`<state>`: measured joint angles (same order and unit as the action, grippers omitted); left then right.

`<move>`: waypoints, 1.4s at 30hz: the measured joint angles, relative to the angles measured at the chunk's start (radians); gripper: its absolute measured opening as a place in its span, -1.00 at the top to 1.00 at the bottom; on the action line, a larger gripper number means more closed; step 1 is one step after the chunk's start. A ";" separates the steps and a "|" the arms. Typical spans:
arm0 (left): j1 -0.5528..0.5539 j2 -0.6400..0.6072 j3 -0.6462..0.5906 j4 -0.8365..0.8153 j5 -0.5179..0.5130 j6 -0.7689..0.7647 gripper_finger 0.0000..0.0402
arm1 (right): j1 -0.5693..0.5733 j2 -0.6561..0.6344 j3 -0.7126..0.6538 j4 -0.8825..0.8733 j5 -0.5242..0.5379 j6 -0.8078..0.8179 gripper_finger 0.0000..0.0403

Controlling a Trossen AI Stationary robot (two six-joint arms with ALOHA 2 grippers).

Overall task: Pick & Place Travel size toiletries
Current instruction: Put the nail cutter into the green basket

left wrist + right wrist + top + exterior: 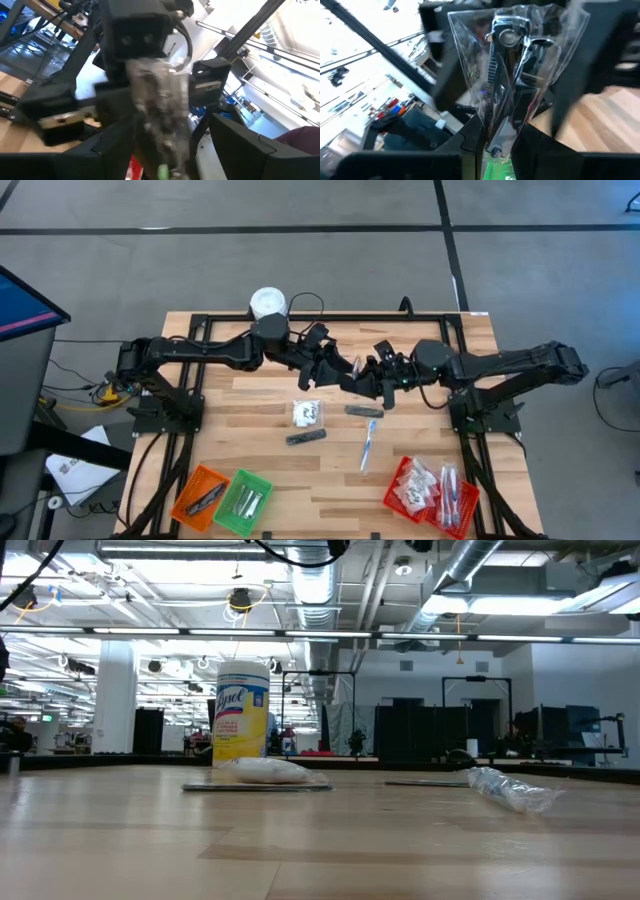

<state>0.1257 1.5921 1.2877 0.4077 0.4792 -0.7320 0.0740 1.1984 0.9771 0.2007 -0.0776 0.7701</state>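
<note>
A clear-wrapped nail clipper hangs above the worktop (260, 405), pinched by the right gripper, with the left gripper (342, 370) open around it. On the boards below lie a white square sachet (307, 413) with black marks, a dark narrow stick (305, 437), a second dark narrow stick (363, 411) and a slim wrapped toothbrush (368, 445). More white sachets and wrapped sticks (428, 487) fill the red baskets (394, 492).
</note>
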 joint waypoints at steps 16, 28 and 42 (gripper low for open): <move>0.000 0.000 0.000 -0.022 -0.072 0.002 0.39 | -0.037 0.001 0.000 -0.024 -0.005 0.008 0.70; 0.000 0.000 0.000 -0.022 -0.063 -0.032 0.80 | -0.024 0.001 0.000 -0.005 0.005 0.013 0.32; -0.119 -0.141 0.002 -0.438 -0.288 -0.098 0.99 | 0.116 -0.060 0.020 -0.064 -0.054 0.034 -0.34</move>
<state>0.0070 1.4508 1.2894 -0.0303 0.1910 -0.8295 0.1901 1.1379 0.9974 0.1366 -0.1321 0.8036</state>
